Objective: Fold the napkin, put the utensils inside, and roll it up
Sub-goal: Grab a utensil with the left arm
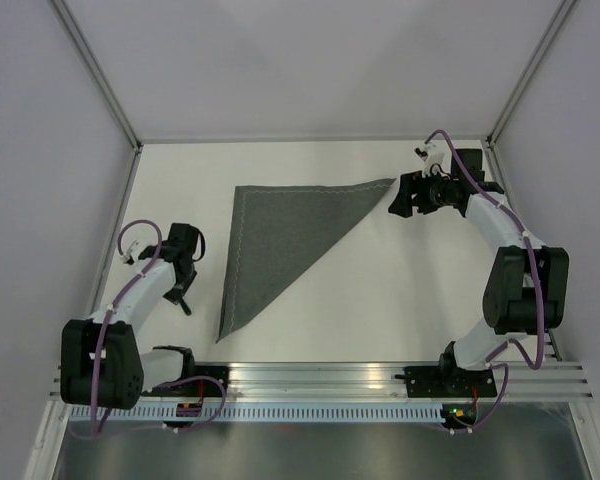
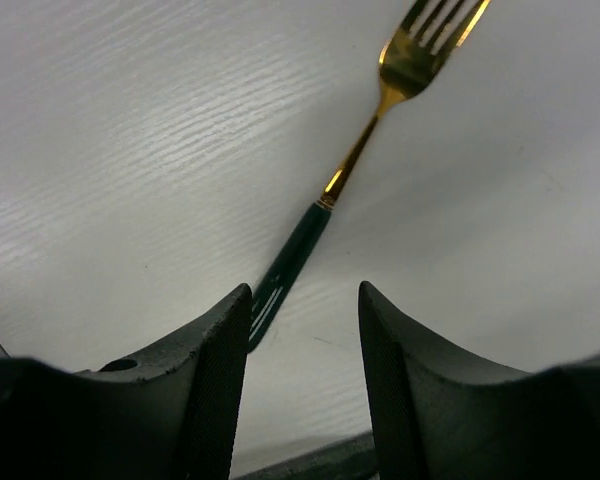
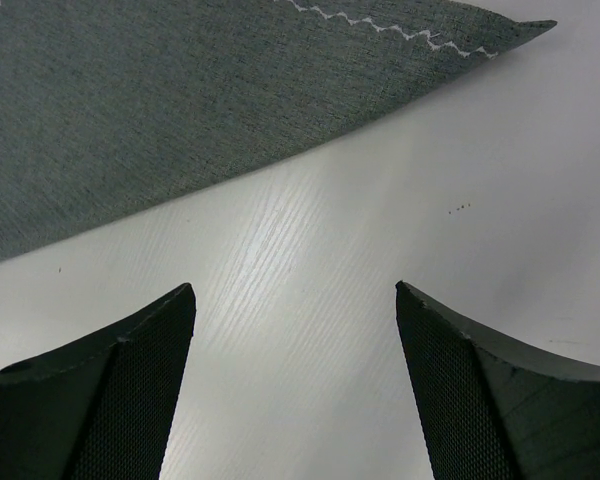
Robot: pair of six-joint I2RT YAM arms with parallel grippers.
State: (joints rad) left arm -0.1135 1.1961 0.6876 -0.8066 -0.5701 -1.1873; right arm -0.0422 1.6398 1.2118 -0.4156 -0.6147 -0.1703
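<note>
With the napkin (image 1: pixel 280 240) lying as a folded triangle on the table (image 1: pixel 400 300) and my right gripper (image 3: pixel 293 290) wide open and empty beside its corner, I should centre my half-open, empty left gripper (image 2: pixel 303 300) over the dark handle of the fork (image 2: pixel 352 158) before closing.

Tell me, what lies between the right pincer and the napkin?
Only bare white table between right pincer and napkin; the right wrist view shows it.
</note>
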